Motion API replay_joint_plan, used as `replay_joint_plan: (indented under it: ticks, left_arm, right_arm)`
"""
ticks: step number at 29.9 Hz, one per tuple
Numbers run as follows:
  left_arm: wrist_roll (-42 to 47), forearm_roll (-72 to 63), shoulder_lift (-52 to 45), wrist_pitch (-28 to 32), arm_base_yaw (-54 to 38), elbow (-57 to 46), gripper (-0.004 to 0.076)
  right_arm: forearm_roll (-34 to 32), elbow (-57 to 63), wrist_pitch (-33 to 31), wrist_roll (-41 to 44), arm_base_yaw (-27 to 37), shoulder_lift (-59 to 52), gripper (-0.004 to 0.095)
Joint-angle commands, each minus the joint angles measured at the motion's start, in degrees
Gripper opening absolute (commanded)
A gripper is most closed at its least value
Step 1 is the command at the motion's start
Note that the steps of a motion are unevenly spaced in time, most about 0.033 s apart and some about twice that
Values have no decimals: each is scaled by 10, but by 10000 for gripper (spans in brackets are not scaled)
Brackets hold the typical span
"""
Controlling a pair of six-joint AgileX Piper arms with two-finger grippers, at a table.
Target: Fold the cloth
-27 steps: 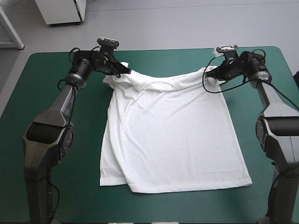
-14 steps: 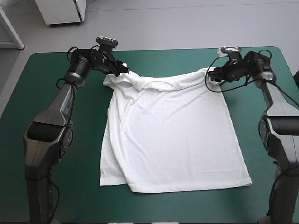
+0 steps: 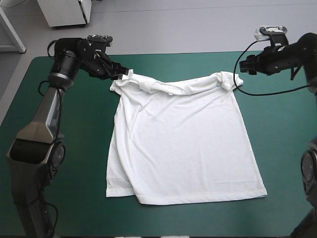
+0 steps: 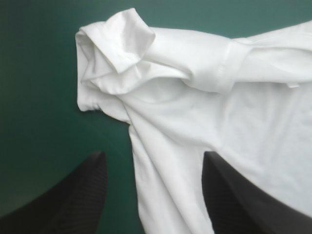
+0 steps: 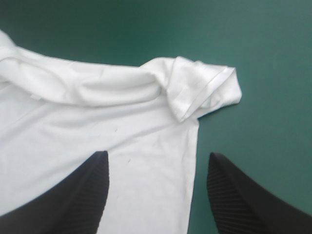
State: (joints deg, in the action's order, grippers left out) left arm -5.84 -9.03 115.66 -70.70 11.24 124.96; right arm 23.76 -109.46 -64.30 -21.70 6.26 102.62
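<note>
The white T-shirt [image 3: 183, 144] lies spread flat on the teal-green cover, its far edge rumpled and folded over. My left gripper [image 3: 119, 74] hovers open just off the shirt's far left corner [image 4: 122, 48]. In the left wrist view the black fingers [image 4: 92, 195] stand apart over the shirt's side edge, holding nothing. My right gripper [image 3: 246, 67] is open beyond the far right corner [image 5: 204, 90], raised and a little apart from it. Its fingers [image 5: 239, 200] are well clear of the shirt's right edge. The near left hem is folded under at a slant.
The teal-green cover [image 3: 64, 163] shows in wide strips on both sides of the shirt and along the near edge. The table's far edge [image 3: 173, 53] runs close behind both grippers.
Both grippers were shut on the shirt's far corners earlier; they have opened, let go and drawn back outward and upward. The shirt stays where it lay.
</note>
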Motion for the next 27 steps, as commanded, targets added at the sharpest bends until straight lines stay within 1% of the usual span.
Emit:
replay_joint_plan:
  ticks: [1, 3, 6, 11, 14, 16, 19, 21, 27]
  left_arm:
    - [24, -39, -103, -33, 6, -31, 427]
    - [27, -37, -146, -33, 15, -75, 427]
    - [32, -24, -216, -33, 34, -168, 427]
    - [41, -22, -329, -33, 61, -375, 427]
    - [49, -26, -371, -33, 63, -480, 428]
    - [53, -26, -391, -33, 63, -532, 428]
    - [53, -37, -406, -33, 63, -591, 428]
    - [40, -59, -406, -33, 63, -621, 428]
    - [41, -59, -406, -35, 87, -699, 428]
  right_arm:
    - [-12, 52, -26, 21, -9, -109, 565]
    - [-28, 105, -22, 23, -19, -160, 565]
    - [-33, 191, -14, 26, -39, -237, 564]
    - [-59, 336, 8, 50, -93, -333, 518]
    - [-74, 406, -4, 71, -121, -365, 519]
    - [-87, 435, -21, 79, -135, -377, 519]
    - [-89, 464, -22, 81, -140, -387, 519]
    - [-89, 466, -23, 81, -140, -388, 519]
    - [-88, 466, -21, 82, -140, -388, 519]
